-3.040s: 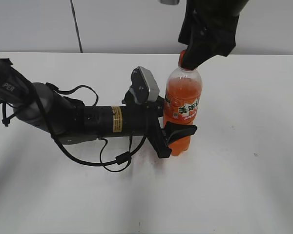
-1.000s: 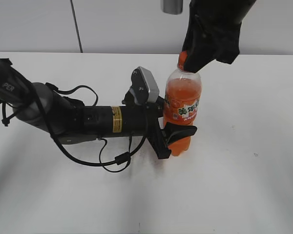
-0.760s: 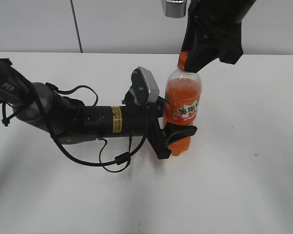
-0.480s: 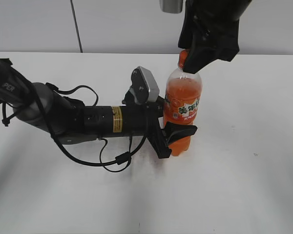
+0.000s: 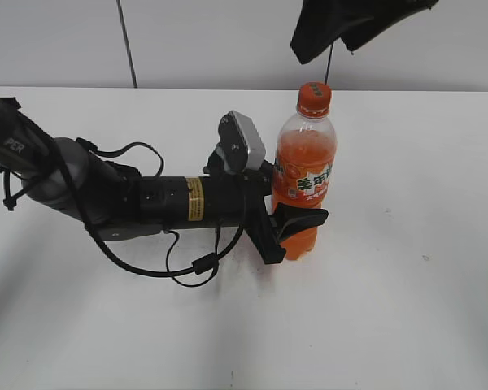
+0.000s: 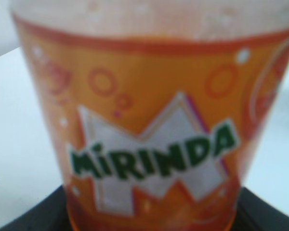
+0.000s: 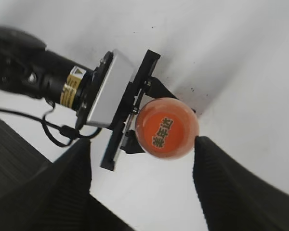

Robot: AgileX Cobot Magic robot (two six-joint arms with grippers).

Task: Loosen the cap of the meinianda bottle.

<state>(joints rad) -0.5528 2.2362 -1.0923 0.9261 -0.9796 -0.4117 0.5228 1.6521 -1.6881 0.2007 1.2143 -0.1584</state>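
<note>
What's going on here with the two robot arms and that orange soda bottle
The left gripper lies low along the table and clamps the lower body of the meinianda bottle, holding it upright. The right gripper has let go of the cap and lifted clear; it now hangs open above the bottle, a finger on either side of the cap in its wrist view. The cap sits on the neck.

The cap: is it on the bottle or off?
On: the cap sits atop the upright bottle, nothing touching it.
</note>
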